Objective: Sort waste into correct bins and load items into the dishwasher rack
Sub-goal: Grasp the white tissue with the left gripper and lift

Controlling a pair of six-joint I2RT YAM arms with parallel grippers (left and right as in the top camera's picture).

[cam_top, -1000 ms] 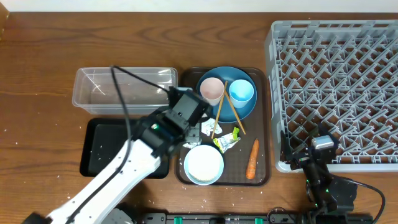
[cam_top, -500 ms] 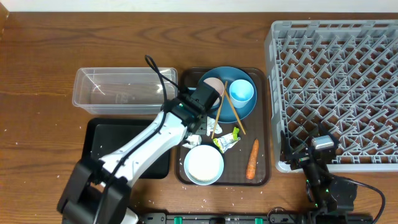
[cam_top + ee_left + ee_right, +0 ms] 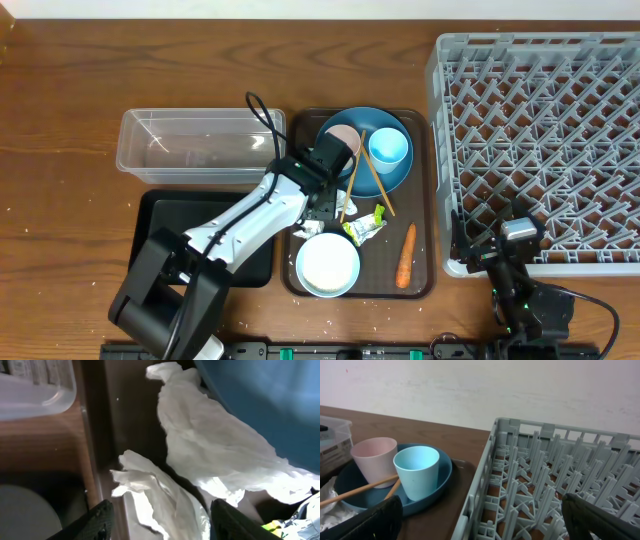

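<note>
Left end effector (image 3: 159,520) open, fingers straddling a crumpled white tissue (image 3: 150,492) directly beneath on the brown serving tray (image 3: 424,200) (a larger tissue (image 3: 215,455) lies just beyond, against the blue plate (image 3: 398,172)). Clear tub (image 3: 128,150), leftward, appears empty. Right end effector (image 3: 485,525) wide open, empty, beside the dishwasher rack (image 3: 540,50).

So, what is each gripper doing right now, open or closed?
Left gripper: open, jaws either side of a crumpled tissue, not gripping.
Right gripper: open, empty.

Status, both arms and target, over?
Left gripper open, straddling crumpled tissue on brown tray. Right gripper open, parked beside rack. Second tissue and chopsticks close by, nothing blocking.
</note>
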